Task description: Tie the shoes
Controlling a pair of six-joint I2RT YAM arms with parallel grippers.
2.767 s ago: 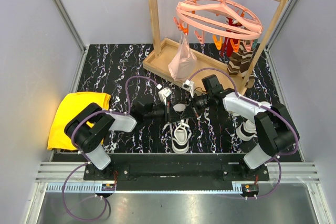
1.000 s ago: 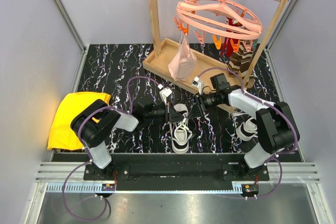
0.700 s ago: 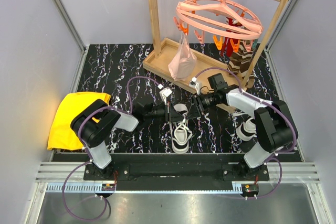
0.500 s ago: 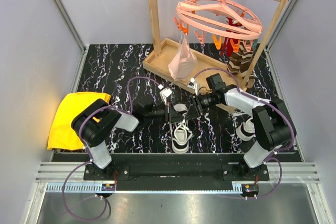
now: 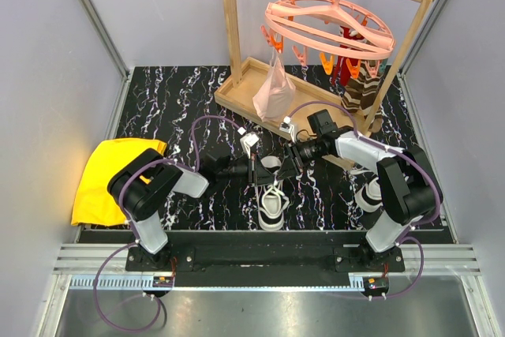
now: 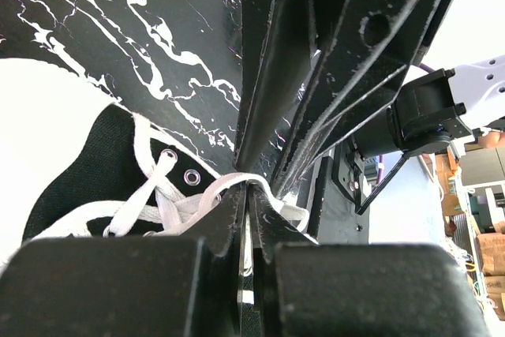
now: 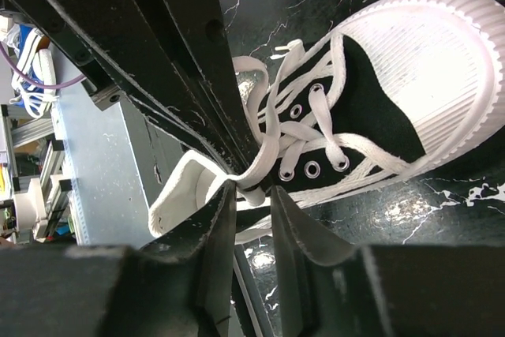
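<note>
From above, one shoe (image 5: 271, 203) is seen on the marble table (image 5: 173, 100) between the arms, with the other shoe (image 5: 369, 192) set to its right. The left gripper (image 5: 254, 170) and right gripper (image 5: 286, 165) are brought together over the middle shoe. In the left wrist view, a white lace (image 6: 209, 187) is pinched between closed fingers. In the right wrist view, a lace loop (image 7: 264, 151) is clamped likewise.

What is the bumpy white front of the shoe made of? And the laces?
The toe cap looks like matte white rubber: fine ribs run across it. The laces look like flat woven cotton, limp where they bend. The black upper is probably canvas, though its weave is too fine to tell.
</note>
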